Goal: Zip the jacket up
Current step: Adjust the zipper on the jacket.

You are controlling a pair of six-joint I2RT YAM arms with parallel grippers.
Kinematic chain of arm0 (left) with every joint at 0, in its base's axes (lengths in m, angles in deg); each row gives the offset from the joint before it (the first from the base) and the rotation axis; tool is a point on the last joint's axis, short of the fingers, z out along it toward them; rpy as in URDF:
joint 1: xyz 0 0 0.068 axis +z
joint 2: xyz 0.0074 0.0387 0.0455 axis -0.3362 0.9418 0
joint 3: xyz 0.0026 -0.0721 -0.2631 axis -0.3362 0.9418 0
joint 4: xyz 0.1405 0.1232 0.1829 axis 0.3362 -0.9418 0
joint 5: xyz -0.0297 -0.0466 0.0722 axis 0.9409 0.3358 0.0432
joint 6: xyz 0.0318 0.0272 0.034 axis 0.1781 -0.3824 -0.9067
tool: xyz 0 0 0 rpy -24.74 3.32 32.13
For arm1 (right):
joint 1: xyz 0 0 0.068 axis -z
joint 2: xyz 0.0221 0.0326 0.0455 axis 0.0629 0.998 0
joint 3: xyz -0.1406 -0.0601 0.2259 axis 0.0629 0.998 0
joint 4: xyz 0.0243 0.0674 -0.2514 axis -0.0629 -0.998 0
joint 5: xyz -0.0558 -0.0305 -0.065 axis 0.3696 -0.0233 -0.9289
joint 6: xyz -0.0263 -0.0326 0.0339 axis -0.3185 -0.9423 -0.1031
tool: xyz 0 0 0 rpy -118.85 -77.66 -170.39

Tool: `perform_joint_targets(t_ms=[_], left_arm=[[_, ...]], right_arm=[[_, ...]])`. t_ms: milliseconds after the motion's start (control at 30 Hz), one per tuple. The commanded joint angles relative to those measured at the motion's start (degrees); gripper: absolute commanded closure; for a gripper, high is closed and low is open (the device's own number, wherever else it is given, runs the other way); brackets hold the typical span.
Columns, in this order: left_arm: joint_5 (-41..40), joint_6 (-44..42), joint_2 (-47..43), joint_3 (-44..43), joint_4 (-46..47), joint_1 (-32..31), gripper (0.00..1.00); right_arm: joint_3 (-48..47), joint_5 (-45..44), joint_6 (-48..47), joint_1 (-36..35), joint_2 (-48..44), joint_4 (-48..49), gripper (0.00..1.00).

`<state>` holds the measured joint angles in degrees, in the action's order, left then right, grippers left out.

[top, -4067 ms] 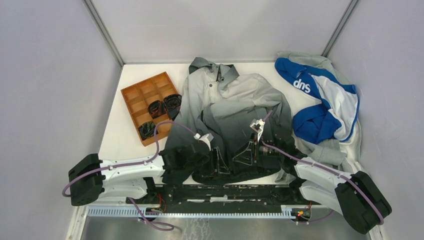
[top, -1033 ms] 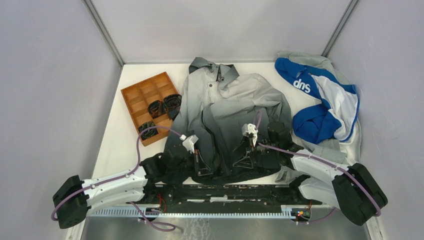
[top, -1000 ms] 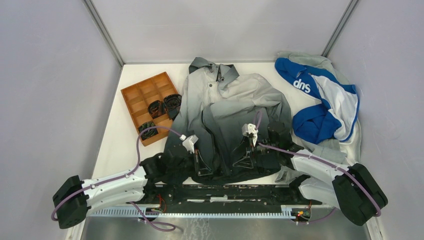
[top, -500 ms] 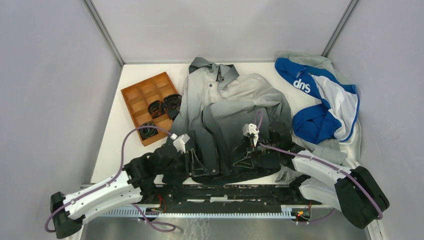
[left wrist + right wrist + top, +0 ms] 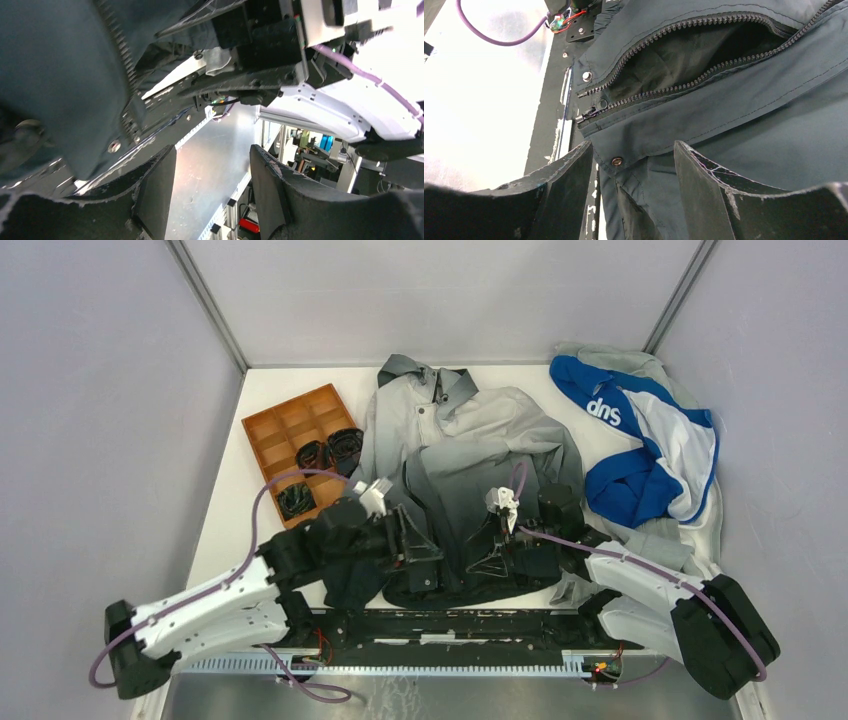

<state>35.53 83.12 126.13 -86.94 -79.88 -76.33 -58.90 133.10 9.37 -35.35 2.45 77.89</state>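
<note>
1. Plain grey walls (image 5: 100,390) close in the white counter (image 5: 225,530) on three sides.
2. The jacket (image 5: 470,440) lies spread mid-counter, with its collar far and its dark hem at the near edge.
3. A blue-and-white garment (image 5: 640,440) is heaped at the far right.
4. A brown tray (image 5: 268,430) sits just left of the jacket.
5. The left fingers (image 5: 157,190) stand wide and empty by the hem.
6. The right fingers (image 5: 569,175) stand wide and empty over the hem, where the zipper (image 5: 684,55) gapes open.

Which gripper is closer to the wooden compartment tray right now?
Left. The left gripper is over the jacket's dark lower part, on the side toward the wooden compartment tray; the right gripper is farther away, over the jacket's other half.
</note>
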Motion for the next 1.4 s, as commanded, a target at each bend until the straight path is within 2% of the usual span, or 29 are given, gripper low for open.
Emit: perform_joint_targets(t_ms=[0,100,233,333,733,1067,1367], left_arm=[[4.17,-4.02,12.42,-10.83,0.63,0.16,0.37],[1.84,-8.05,20.06,-17.12,-8.28,0.17,0.37],[-2.70,-9.78,23.80,-20.48,-13.56,0.17,0.37],[-4.03,-10.61,25.44,-21.18,-14.40,0.16,0.37],[-0.90,-11.78,31.64,-20.75,-9.90,0.23,0.44],[-0.47,-12.80,35.51,-21.61,-11.62,0.08,0.51],[-2.17,-15.15,39.08,-24.84,-18.21,-0.52,0.50]], right_arm=[[-1.11,-0.87,0.01,0.54,-1.26,0.91,0.33],[-0.76,-1.79,0.43,0.90,-1.65,1.00,0.33],[-0.42,-2.61,0.69,1.49,-2.31,0.87,0.33],[-0.28,-3.26,0.64,1.77,-2.50,0.92,0.33],[0.11,-3.94,0.64,2.30,-3.10,0.97,0.33],[0.39,-4.16,2.73,2.59,-3.36,1.64,0.33],[0.52,-4.25,3.19,2.71,-3.46,2.00,0.33]])
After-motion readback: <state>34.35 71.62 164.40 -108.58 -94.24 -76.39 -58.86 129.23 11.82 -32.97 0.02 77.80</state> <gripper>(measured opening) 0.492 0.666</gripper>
